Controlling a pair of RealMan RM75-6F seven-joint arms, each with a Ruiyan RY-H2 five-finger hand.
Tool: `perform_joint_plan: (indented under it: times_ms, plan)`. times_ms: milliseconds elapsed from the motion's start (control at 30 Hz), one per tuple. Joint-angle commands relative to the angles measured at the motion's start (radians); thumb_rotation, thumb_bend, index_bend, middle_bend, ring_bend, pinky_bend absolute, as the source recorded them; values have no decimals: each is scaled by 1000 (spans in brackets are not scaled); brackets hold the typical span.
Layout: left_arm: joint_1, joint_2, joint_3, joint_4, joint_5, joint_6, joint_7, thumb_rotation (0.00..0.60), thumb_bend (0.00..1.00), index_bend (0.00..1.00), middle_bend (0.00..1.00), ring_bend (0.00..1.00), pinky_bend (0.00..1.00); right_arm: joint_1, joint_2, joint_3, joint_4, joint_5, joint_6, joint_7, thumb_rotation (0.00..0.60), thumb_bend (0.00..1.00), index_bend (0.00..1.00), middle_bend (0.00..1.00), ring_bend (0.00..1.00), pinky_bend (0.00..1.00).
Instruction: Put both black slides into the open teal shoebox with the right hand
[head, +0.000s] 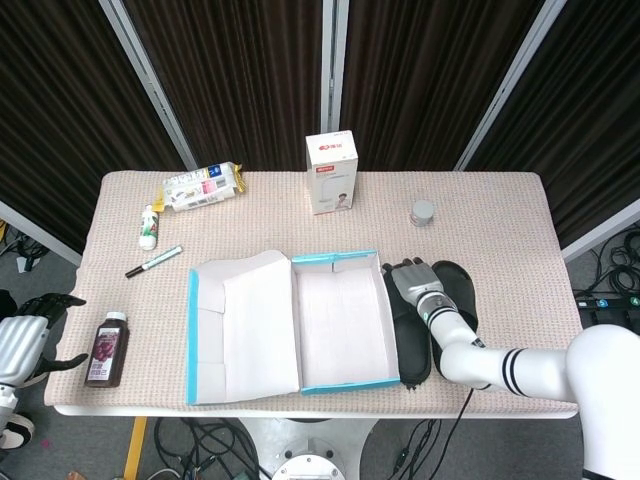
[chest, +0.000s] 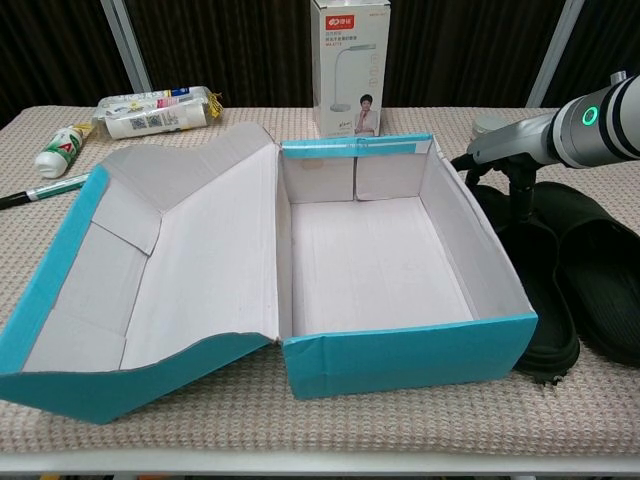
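The open teal shoebox (head: 335, 257) (chest: 410, 355) lies mid-table, its lid (head: 240, 325) folded out to the left. Two black slides lie side by side just right of it: the inner slide (head: 410, 345) (chest: 535, 290) against the box wall, the outer slide (head: 458, 290) (chest: 600, 265) beyond it. My right hand (head: 410, 281) (chest: 497, 160) is down at the far end of the inner slide, fingers pointing down at it and spread, nothing lifted. My left hand (head: 30, 335) hangs off the table's left front corner, fingers apart and empty.
A white lamp box (head: 332, 172) (chest: 350, 65) stands behind the shoebox, with a small grey jar (head: 423, 212) to its right. A snack pack (head: 203, 186), tube (head: 149, 226), marker (head: 153, 261) and dark bottle (head: 106, 349) lie at the left.
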Motion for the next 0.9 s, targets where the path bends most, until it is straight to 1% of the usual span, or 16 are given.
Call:
perform_joint_plan:
  times_ms: [33, 267, 400, 567, 767, 900]
  plan:
    - [-1, 0, 0, -1, -1, -4, 1, 600, 89, 264, 242, 159, 201, -1, -3, -4, 2, -10, 10, 7, 600, 67, 0, 269, 0, 0]
    - [-1, 0, 4, -3, -7, -14, -1, 600, 90, 264, 243, 159, 202, 1, -8, -15, -1, -9, 34, 11, 600, 84, 0, 329, 0, 0]
    - [1, 3, 8, -4, -5, -16, -3, 600, 89, 264, 243, 159, 202, -15, -1, -5, -14, -38, 65, 31, 600, 99, 0, 378, 0, 0]
    - [0, 5, 9, -8, -3, -17, -2, 600, 89, 263, 242, 159, 202, -37, 23, 9, -35, -82, 82, 57, 600, 112, 0, 395, 12, 0]
    - [-9, 5, 8, -17, -4, -30, 12, 600, 89, 264, 243, 159, 202, -86, 85, 32, -71, -168, 78, 122, 600, 115, 0, 396, 18, 0]
    - [-15, 6, 5, -30, -5, -35, 28, 600, 89, 264, 243, 159, 203, -124, 150, 53, -102, -236, 62, 182, 600, 117, 4, 396, 44, 0]
